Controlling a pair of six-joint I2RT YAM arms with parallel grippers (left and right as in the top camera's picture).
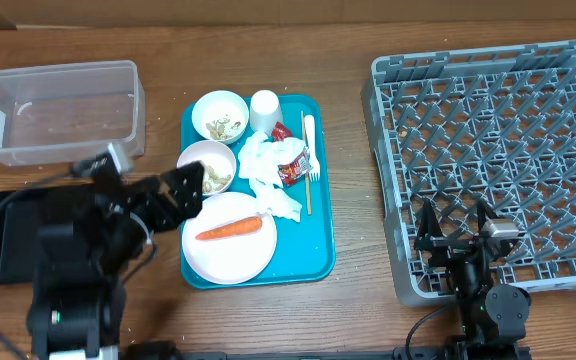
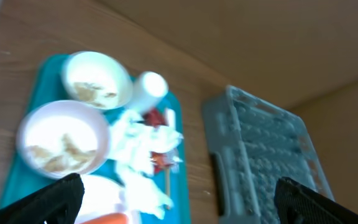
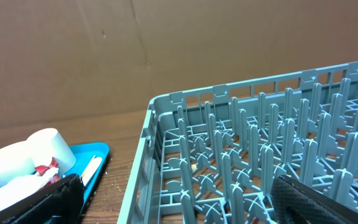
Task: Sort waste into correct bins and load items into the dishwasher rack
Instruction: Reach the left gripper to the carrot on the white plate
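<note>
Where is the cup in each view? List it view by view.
Overhead: cup at the far edge of the tray, right of a bowl.
Left wrist: upper centre, right of that bowl, on the tray.
Right wrist: lower left, near the tray's corner.
Shared landmark: the teal tray.

Teal tray (image 1: pixel 320 232) on brown wood-grain surface (image 1: pixel 353 150). On tray: white plate (image 1: pixel 223 260), orange carrot (image 1: pixel 228 230), white napkins (image 1: pixel 260 165), red-and-white wrapper (image 1: pixel 293 170). Right of tray: grey lattice rack (image 1: pixel 380 170). Left of tray: clear tub (image 1: pixel 58 70), black bin (image 1: pixel 10 235).
</note>
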